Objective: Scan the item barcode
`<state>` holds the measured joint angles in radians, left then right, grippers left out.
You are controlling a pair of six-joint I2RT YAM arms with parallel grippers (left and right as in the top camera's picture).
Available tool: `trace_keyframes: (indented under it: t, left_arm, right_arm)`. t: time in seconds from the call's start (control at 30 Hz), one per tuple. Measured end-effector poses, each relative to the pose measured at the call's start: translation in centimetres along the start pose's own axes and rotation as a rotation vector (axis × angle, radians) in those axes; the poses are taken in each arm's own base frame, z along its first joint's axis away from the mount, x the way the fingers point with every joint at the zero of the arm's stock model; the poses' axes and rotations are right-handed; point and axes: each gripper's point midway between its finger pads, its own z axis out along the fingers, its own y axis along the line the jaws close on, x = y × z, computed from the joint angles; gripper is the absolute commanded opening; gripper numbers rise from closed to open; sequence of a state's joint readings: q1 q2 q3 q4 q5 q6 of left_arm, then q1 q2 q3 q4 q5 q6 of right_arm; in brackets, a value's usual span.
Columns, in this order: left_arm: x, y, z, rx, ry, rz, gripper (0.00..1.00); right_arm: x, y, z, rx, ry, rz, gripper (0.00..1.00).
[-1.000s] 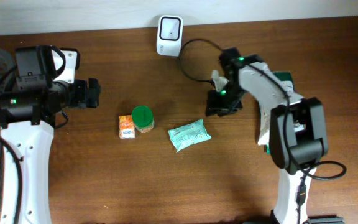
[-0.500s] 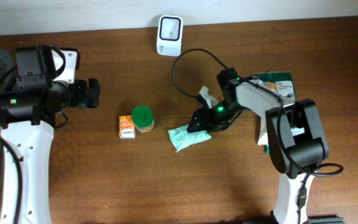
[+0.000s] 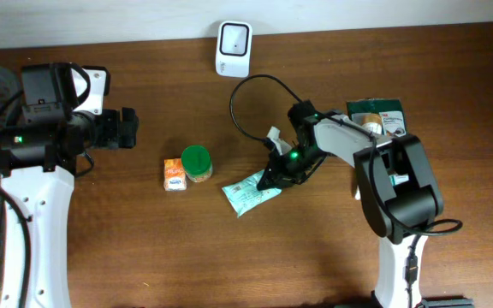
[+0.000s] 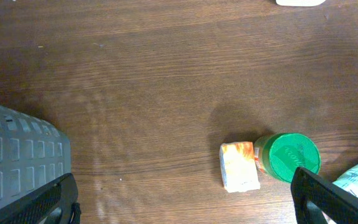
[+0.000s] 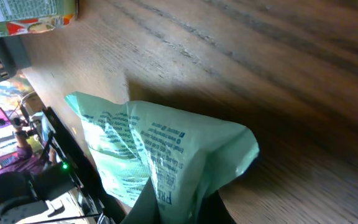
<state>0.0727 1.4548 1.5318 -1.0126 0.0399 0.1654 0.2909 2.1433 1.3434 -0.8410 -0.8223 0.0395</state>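
The teal packet (image 3: 246, 191) lies on the desk (image 3: 144, 239) well in front of the scanner (image 3: 233, 38), its nearer edge pinched up. The right tool (image 3: 274, 177) is clamped on that edge. Lift gently and turn the printed face toward the scanner without crumpling the barcode. The left tool (image 3: 128, 128), far left of the scanner, stands apart and empty. A second ago the right tool hovered nearer the scanner, clear of the flat packet.

Grained wooden counter (image 3: 144, 257) with a soft sheen, crinkly glossy plastic packet (image 5: 166, 149), smooth plastic jar lid (image 4: 294, 157).
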Motion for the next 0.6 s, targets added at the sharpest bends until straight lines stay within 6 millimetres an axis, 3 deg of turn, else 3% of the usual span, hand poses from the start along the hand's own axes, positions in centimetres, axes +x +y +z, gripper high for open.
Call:
trace_keyframes:
  t: [0.1,0.17,0.27,0.4,0.6]
  left_arm:
    - [0.0,0.0,0.0,0.0,0.0,0.0,0.99]
    - [0.0,0.0,0.0,0.0,0.0,0.0,0.99]
    - [0.0,0.0,0.0,0.0,0.0,0.0,0.99]
    - [0.0,0.0,0.0,0.0,0.0,0.0,0.99]
    - [0.0,0.0,0.0,0.0,0.0,0.0,0.99]
  right_arm:
    - [0.4,-0.1,-1.1,0.006,0.002,0.006,0.04]
    - [0.0,1.1,-3.3,0.013,-0.044,-0.028,0.04]
    - [-0.7,5.1,-8.0,0.017,-0.17,-0.143,0.04]
    - [0.4,9.8,-13.2,0.021,-0.301,-0.261,0.04]
    - [2.6,12.2,-15.7,0.023,-0.348,-0.303,0.04]
